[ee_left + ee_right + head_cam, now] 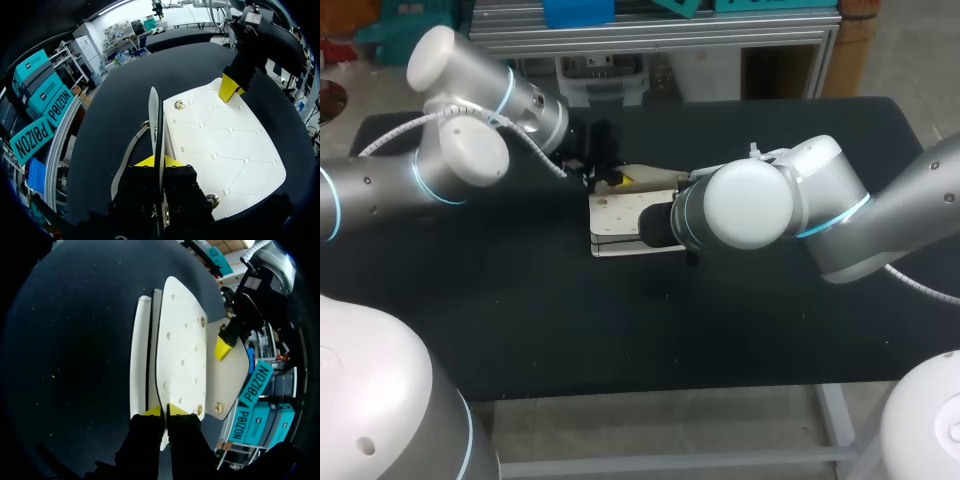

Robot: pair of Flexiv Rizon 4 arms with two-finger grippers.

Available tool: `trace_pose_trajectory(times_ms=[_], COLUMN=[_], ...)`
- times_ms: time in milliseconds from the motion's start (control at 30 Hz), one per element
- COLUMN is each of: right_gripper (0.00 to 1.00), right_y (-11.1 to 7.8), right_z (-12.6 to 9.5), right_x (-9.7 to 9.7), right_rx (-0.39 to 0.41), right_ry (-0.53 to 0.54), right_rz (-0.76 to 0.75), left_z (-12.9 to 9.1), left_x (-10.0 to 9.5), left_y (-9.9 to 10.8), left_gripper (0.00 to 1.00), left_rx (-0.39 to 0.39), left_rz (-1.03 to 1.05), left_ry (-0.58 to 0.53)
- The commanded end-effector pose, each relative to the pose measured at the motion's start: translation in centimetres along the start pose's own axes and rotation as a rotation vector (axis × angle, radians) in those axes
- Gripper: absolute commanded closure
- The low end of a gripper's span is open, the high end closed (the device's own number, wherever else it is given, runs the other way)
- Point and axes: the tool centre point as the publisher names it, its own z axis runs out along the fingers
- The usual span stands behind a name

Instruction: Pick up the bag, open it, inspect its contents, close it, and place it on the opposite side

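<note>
Bag: you have it near the middle of the table, a white quilted piece lying flat, with both arms meeting over it.

Your left arm comes in from the left, and the left gripper is at the bag's rear edge. In the left wrist view its two yellow tips are pinched together on a thin white panel of the bag that stands on edge between them. The quilted face spreads out flat just beside that panel, with a round metal stud near its top. A pale strap curves along the table on the other side of the fingers.

Your right arm reaches in from the right, and its wrist covers the bag's right end in the head view. The right wrist view shows the right gripper closed on the edge of a quilted white panel, which runs straight ahead from the fingers. A second white layer lies alongside that panel, with a dark gap between the two.

Each wrist view also shows a yellow tip of the other gripper at the far side of the bag.
</note>
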Motion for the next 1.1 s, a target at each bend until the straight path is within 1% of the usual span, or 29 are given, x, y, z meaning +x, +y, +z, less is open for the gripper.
trace_pose_trajectory(times_ms=[33, 233, 333, 367, 400, 433, 533, 700, 867, 1033, 1067, 1100], right_gripper=[1.0, 1.0, 1.0, 0.64, 0.17, 0.0, 0.0, 0.0, 0.0, 0.0, 0.02, 0.15], right_y=[-0.1, -0.1, 0.0, 0.0, 0.1, 0.1, 0.3, 0.4, 0.4, 0.3, 0.3, 0.3], right_z=[0.1, 0.1, -0.3, -0.4, -0.6, -0.8, -1.8, -3.6, -6.2, -7.9, -8.2, -8.3], right_x=[0.1, 0.1, 0.0, -0.1, -0.2, -0.3, -0.5, -1.0, -2.0, -3.1, -3.3, -3.5], right_rx=[-0.002, -0.002, -0.015, -0.021, -0.031, -0.035, -0.06, -0.073, -0.096, -0.07, -0.07, -0.068], right_ry=[-0.005, -0.005, 0.009, 0.02, 0.025, 0.023, 0.031, 0.054, 0.038, -0.006, -0.012, -0.019], right_rz=[0.0, 0.0, 0.009, 0.01, 0.012, 0.012, 0.015, 0.024, 0.025, 0.007, 0.003, 0.0], left_z=[0.3, -0.2, -0.4, -0.5, -0.6, -0.8, -1.3, -2.4, -3.9, -5.2, -5.5, -5.7], left_x=[-0.3, -0.4, -0.3, -0.2, -0.3, -0.3, -0.6, -0.9, -1.1, -0.6, -0.5, -0.4], left_y=[0.2, 0.1, -0.1, -0.2, -0.3, -0.4, -0.9, -1.8, -3.0, -4.3, -4.7, -4.9], left_gripper=[1.0, 1.0, 1.0, 1.0, 1.0, 1.0, 1.0, 1.0, 1.0, 1.0, 1.0, 1.0], left_rx=[0.006, 0.044, 0.052, 0.055, 0.056, 0.058, 0.06, 0.045, 0.034, 0.019, 0.018, 0.014], left_rz=[-0.021, -0.057, -0.061, -0.066, -0.071, -0.078, -0.097, -0.121, -0.137, -0.13, -0.13, -0.125], left_ry=[0.024, 0.053, 0.052, 0.053, 0.048, 0.046, 0.031, -0.001, -0.032, -0.05, -0.051, -0.055])
